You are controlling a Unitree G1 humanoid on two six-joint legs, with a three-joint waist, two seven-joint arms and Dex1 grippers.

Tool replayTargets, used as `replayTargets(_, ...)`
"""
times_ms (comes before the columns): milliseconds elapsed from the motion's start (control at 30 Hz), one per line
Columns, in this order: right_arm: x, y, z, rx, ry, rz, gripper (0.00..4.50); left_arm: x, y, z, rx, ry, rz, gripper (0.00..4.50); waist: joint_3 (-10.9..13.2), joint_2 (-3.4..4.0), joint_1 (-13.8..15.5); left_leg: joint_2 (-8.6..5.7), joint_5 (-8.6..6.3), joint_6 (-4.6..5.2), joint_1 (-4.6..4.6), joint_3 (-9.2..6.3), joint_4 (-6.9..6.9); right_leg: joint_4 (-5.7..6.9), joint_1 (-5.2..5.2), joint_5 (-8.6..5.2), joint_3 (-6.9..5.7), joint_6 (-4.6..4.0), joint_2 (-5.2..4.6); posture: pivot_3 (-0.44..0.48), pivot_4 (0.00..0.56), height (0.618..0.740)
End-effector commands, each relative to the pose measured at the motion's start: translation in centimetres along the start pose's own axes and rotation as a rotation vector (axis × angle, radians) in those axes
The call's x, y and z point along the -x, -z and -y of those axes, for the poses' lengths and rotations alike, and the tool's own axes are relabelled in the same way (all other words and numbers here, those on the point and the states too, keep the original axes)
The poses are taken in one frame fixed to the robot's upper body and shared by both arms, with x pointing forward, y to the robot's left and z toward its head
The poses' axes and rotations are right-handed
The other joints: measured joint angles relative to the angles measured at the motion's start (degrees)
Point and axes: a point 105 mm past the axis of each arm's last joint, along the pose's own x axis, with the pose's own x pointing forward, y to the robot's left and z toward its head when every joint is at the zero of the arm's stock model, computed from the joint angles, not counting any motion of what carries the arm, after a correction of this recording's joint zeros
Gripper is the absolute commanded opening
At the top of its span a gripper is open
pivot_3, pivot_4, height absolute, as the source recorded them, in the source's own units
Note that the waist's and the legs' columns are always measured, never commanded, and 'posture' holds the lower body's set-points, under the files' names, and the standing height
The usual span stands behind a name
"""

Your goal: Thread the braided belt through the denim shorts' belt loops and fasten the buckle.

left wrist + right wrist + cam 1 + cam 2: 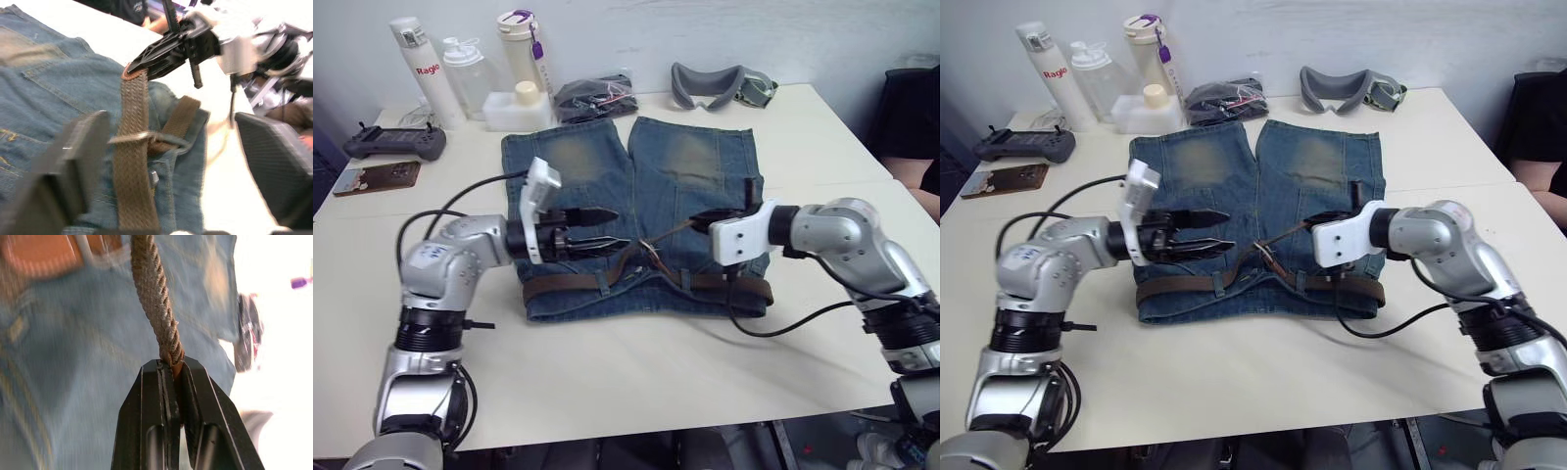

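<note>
Faded blue denim shorts (636, 211) with yellowish-tan worn patches lie flat at the centre of the pale matte counter (636, 362), waistband toward 6 o'clock, legs toward 12.

Olive-brown braided fabric belt (724, 284), coarse basket weave, runs along the waistband under short denim belt loops (603, 281). Its free end rises from mid-waistband, passes the silvery metal frame buckle (146, 139) and ends in a reddish-brown leather tip (128, 73).

Bare counter is wide at 6 o'clock and at both sides. Bottles and a black bundle crowd the 12 o'clock edge.

Right pincer (172, 368): black fingers closed on the belt's leather tip, forearm lying across the shorts from 3 o'clock, elbow bent.

Left pincer (607, 228): fingers spread apart, empty, levelled just above the shorts, pointing toward 3 o'clock, near the buckle.
</note>
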Motion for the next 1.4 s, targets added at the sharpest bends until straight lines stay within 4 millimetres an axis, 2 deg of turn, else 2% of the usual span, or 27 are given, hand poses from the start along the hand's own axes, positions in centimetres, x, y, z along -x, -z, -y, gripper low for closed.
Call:
replayTargets(33, 2.7, 0.5, 2.4, 0.012, 0.067, -0.032, 0.00, -0.6, -3.0, 0.7, -0.068, 0.017, 0.082, 4.45, 0.0, 0.00, 0.0, 0.00, 0.00, 0.00, -0.03, 0.01, 0.03, -0.01, -0.01, 0.00, 0.00, 0.00, 0.00, 0.000, 0.150, 0.627)
replayTargets(200, 3.0, -0.3, 4.1, -0.023, 0.092, -0.019, 0.00, -4.5, -2.8, 0.4, -0.169, -0.019, 0.072, 4.45, 0.0, 0.01, 0.0, 0.03, -0.02, 0.03, -0.10, 0.02, 0.30, 0.01, 0.05, 0.00, -0.05, 0.00, 0.00, 0.000, 0.150, 0.627)
replayTargets(400, 2.3, -1.9, 4.4, -0.086, 0.082, 0.012, 0.00, -8.9, -1.2, -0.9, -0.361, -0.133, -0.020, 4.45, 0.0, 0.00, 0.2, 0.04, -0.03, 0.05, -0.25, 0.04, 0.43, 0.01, 0.00, 0.00, -0.07, 0.01, 0.01, 0.000, 0.150, 0.627)
replayTargets(533, 2.2, -2.5, 4.8, -0.099, 0.087, 0.013, 0.00, -10.4, -0.8, -1.6, -0.401, -0.171, -0.020, 4.45, 0.0, 0.00, 0.2, 0.02, -0.04, 0.08, -0.27, 0.05, 0.49, -0.01, 0.01, 0.01, -0.07, 0.01, 0.00, 0.000, 0.150, 0.627)
replayTargets(567, 2.1, -2.5, 4.8, -0.101, 0.087, 0.012, 0.00, -10.5, -0.9, -1.5, -0.401, -0.170, -0.010, 3.91, 0.0, 0.00, 0.2, 0.02, -0.04, 0.08, -0.28, 0.04, 0.49, -0.01, -0.01, 0.01, -0.07, 0.01, 0.00, 0.000, 0.150, 0.627)
replayTargets(600, 2.1, -2.6, 4.7, -0.103, 0.086, 0.011, 0.00, -10.7, -1.1, -1.3, -0.389, -0.161, 0.005, 3.70, 0.0, 0.00, 0.2, 0.02, -0.04, 0.08, -0.29, 0.04, 0.48, -0.01, -0.03, 0.01, -0.08, 0.01, 0.01, 0.000, 0.150, 0.627)
replayTargets(700, 2.1, -2.6, 4.7, -0.112, 0.088, 0.005, 0.00, -11.0, -1.1, -1.1, -0.390, -0.150, 0.012, 2.19, 0.0, 0.00, 0.1, 0.02, -0.04, 0.08, -0.29, 0.04, 0.48, 0.00, -0.04, 0.01, -0.07, 0.02, 0.01, 0.000, 0.150, 0.627)
replayTargets(867, 2.1, -2.6, 4.6, -0.128, 0.099, 0.003, 0.00, -11.2, -1.0, -1.1, -0.396, -0.148, 0.014, 0.02, 0.0, 0.00, 0.2, 0.02, -0.04, 0.08, -0.29, 0.04, 0.48, -0.01, -0.03, 0.02, -0.08, 0.03, 0.00, 0.000, 0.150, 0.627)
replayTargets(967, 2.1, -2.6, 4.4, -0.195, 0.109, 0.023, 0.00, -11.0, -1.1, -1.2, -0.375, -0.159, 0.026, 0.02, 0.0, 0.00, 0.2, 0.02, -0.04, 0.08, -0.29, 0.04, 0.48, -0.01, -0.02, 0.02, -0.08, 0.03, 0.00, 0.000, 0.150, 0.627)
replayTargets(1000, 2.1, -2.7, 4.2, -0.220, 0.107, 0.032, 0.92, -10.8, -1.1, -1.4, -0.355, -0.167, 0.032, 0.00, 0.0, 0.00, 0.2, 0.02, -0.04, 0.08, -0.29, 0.03, 0.48, -0.02, -0.02, 0.02, -0.09, 0.03, 0.00, 0.000, 0.150, 0.627)
replayTargets(1133, 2.7, -2.8, 3.6, -0.297, 0.094, 0.040, 2.59, -9.6, -1.2, -2.3, -0.247, -0.227, 0.075, 0.00, 0.0, 0.00, 0.2, 0.02, -0.04, 0.08, -0.29, 0.02, 0.48, -0.01, -0.01, 0.02, -0.08, 0.04, 0.00, 0.000, 0.150, 0.627)
replayTargets(1200, 3.4, -2.6, 2.8, -0.367, 0.081, 0.033, 3.64, -8.5, -1.6, -3.0, -0.148, -0.276, 0.131, 0.00, 0.0, 0.00, 0.3, 0.01, -0.04, 0.08, -0.29, -0.01, 0.47, -0.03, -0.01, 0.02, -0.09, 0.05, 0.01, 0.000, 0.150, 0.627)
replayTargets(1267, 3.8, -2.5, 2.2, -0.439, 0.073, 0.029, 4.47, -7.6, -2.0, -3.4, -0.046, -0.311, 0.194, 0.00, 0.0, 0.00, 0.3, 0.01, -0.04, 0.08, -0.28, -0.08, 0.48, -0.03, 0.01, 0.03, -0.10, 0.06, 0.02, 0.000, 0.150, 0.627)
replayTargets(1400, 4.0, -2.6, 0.9, -0.571, 0.074, 0.040, 4.47, -5.9, -2.5, -3.9, 0.121, -0.357, 0.287, 0.00, 0.0, 0.00, 0.2, 0.01, -0.04, 0.08, -0.28, -0.12, 0.47, -0.05, 0.04, 0.06, -0.12, 0.13, 0.02, 0.000, 0.150, 0.627)
